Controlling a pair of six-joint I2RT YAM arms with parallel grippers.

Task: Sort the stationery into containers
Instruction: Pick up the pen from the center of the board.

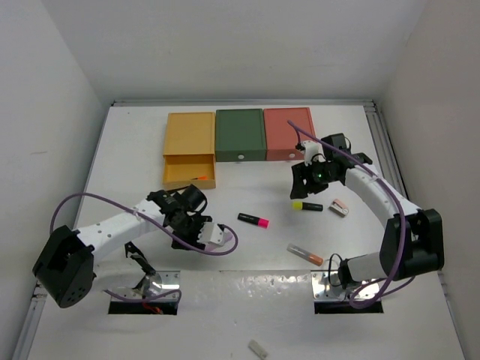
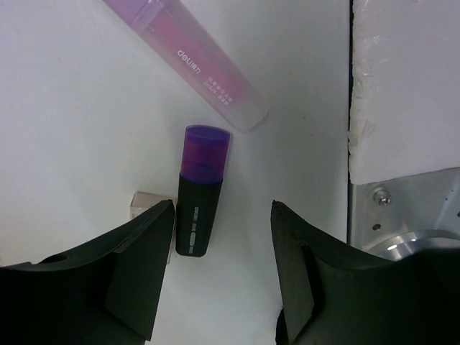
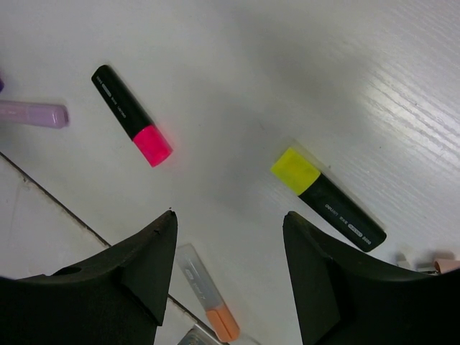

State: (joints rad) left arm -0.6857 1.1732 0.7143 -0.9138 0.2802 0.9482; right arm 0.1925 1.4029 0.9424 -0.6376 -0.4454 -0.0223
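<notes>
Three markers lie out on the white worktop (image 1: 127,157).

- Purple-capped marker (image 2: 200,190): long axis runs straight away from my left gripper (image 2: 223,208), cap at the far end. Its black butt lies between the gripper's fingers, nearer one of them. The jaws are spread wide and I see no contact with it.
- Lilac stick (image 2: 194,57): one, lying on a slant just beyond the purple cap.
- A small pale block (image 2: 144,205) sits beside one finger; I cannot tell what it is.
- Pink-capped marker (image 1: 253,220): mid-worktop, nearly crosswise, cap to the right.
- Yellow-capped marker (image 1: 307,205): crosswise, cap to the left, just below my right gripper (image 1: 309,180). That gripper's jaws are apart, hovering over the worktop.
- Small stapler: one counted, just right of the yellow-capped marker.
- Clear tube (image 1: 305,254): one, on a slant, orange tip toward the right arm's base.

Containers: three in a row along the far edge.
- Yellow box (image 1: 189,133) on the left, its drawer (image 1: 180,174) pulled out, with an orange speck (image 1: 201,178) inside.
- Green box (image 1: 240,133) in the middle, shut.
- Red box (image 1: 289,133) on the right, shut.

One pale stub (image 1: 258,349) lies at the near edge. Plain white walls (image 1: 225,45) enclose three sides.
</notes>
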